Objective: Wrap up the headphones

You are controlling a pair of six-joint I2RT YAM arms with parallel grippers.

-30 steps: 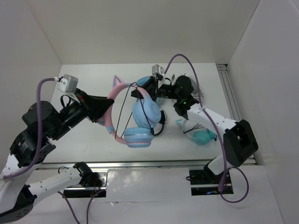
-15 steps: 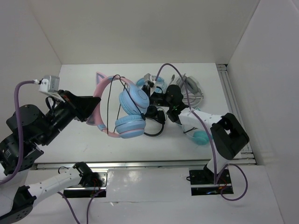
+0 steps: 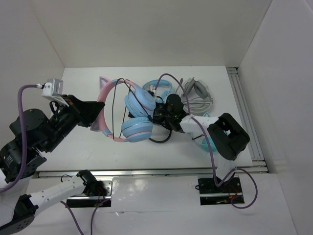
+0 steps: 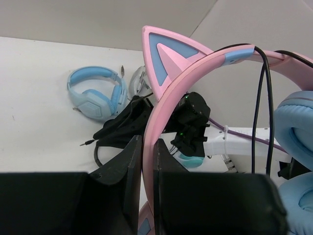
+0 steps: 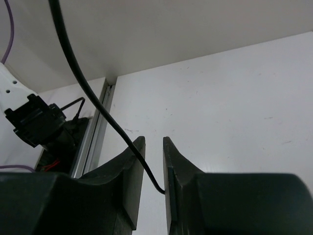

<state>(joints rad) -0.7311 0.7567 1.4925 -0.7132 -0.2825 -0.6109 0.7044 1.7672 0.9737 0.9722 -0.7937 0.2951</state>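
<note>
Left wrist: left fingers (image 4: 124, 171) clamped on smooth pink arched band of headphones (image 4: 195, 73). Right fingers (image 5: 129, 176) around thin dark cable (image 5: 83, 84), grip unclear.

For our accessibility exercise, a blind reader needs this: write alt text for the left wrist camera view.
The left gripper clamps the pink cat-ear headband of the headphones, with a dark cable draped over the band. Beyond, an all-blue headset lies on the white table near the right arm.
</note>
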